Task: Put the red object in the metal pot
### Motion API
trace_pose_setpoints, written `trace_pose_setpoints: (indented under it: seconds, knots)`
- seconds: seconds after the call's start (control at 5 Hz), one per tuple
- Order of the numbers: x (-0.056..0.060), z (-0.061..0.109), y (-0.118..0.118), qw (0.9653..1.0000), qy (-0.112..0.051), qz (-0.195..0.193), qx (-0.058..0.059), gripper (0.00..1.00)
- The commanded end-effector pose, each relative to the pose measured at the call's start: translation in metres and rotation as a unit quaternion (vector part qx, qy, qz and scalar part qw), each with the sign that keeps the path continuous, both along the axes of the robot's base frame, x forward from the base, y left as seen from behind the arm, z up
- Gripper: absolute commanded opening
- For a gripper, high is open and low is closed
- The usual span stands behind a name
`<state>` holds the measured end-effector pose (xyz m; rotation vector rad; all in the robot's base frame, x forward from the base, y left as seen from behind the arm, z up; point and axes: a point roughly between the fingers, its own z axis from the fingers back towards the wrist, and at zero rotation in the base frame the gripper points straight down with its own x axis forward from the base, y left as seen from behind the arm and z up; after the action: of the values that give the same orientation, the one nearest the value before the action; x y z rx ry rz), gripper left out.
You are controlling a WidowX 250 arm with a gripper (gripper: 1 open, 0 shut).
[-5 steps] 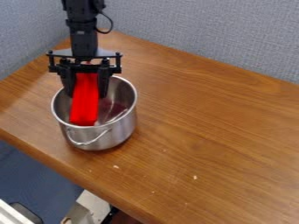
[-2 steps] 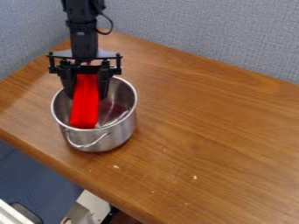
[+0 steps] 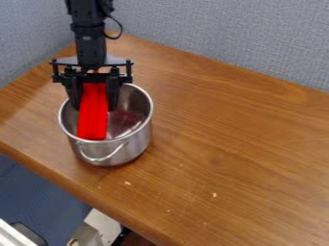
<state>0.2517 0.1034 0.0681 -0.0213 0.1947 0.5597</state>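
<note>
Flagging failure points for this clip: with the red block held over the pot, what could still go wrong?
1. The red block stands nearly upright in the metal pot, its top clamped in the hand. Released like this, it may topple against the rim and stick out.
2. The hand's crossbar sits close above the rim, so it could knock the pot on retreat.
3. The pot stands near the table edge and could be nudged off.

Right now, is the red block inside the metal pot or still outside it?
Partly inside: the red object stands steeply in the metal pot, its top above the rim between the shut gripper.

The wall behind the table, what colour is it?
Grey-blue wall, plain and finely textured; the camera view shows it.
</note>
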Motion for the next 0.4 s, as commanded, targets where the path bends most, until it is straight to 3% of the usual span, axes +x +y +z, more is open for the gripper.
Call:
trace_pose_setpoints:
  seconds: [0.0,0.2]
  knots:
    - [-0.0002,0.0061,0.0043,0.9999,-0.011,0.008,0.003,0.00]
    - [-0.0012,0.0043,0.0034,0.9999,-0.007,0.008,0.001,0.00]
